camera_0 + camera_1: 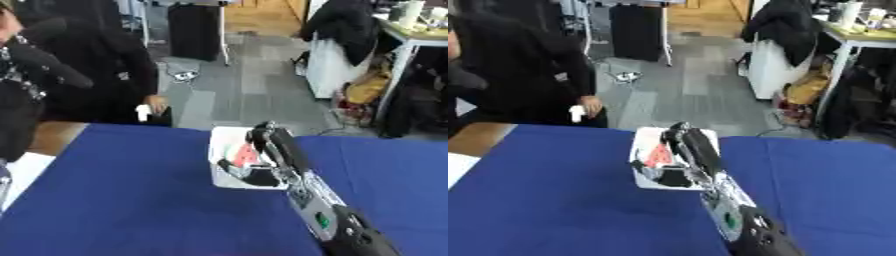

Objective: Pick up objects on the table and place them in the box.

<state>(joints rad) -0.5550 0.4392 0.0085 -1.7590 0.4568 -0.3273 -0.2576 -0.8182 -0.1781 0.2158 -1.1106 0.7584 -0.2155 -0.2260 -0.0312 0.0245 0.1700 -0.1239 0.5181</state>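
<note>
A white box stands in the middle of the blue table. My right arm comes in from the lower right and crosses the box's right side. My right hand hangs over the far right part of the box, with a red object between its fingers. It holds the red object. My left hand shows at the upper left of the left eye view.
A person in dark clothes stands at the table's far left edge, with a small white thing in one hand. A white sheet lies at the left edge beside a strip of bare wood.
</note>
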